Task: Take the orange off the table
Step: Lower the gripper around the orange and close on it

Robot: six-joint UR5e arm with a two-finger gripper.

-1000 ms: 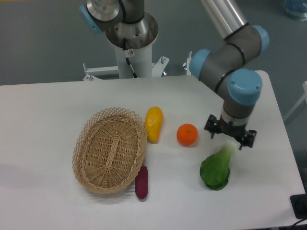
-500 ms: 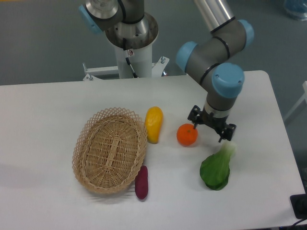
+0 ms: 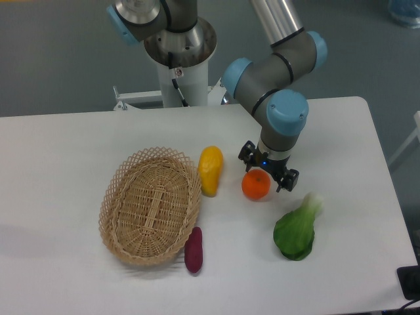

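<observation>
bench (image 3: 79,138) plain white. orange (image 3: 255,186) bright, even orange. basket (image 3: 150,205) pale tan, open woven lattice rim. yellow fruit (image 3: 210,170) deepening to orange-yellow at one end. sweet potato (image 3: 193,250) dark purple-red. leafy green (image 3: 296,228) deep green, whitish stalk. arm (image 3: 279,79) grey with light blue caps; pincer (image 3: 268,170) black.

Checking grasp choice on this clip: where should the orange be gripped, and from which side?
Grip the orange across its widest middle, coming from straight above. It is round, sits free on the table, with clear space either side, and the gripper hovers over it.
</observation>
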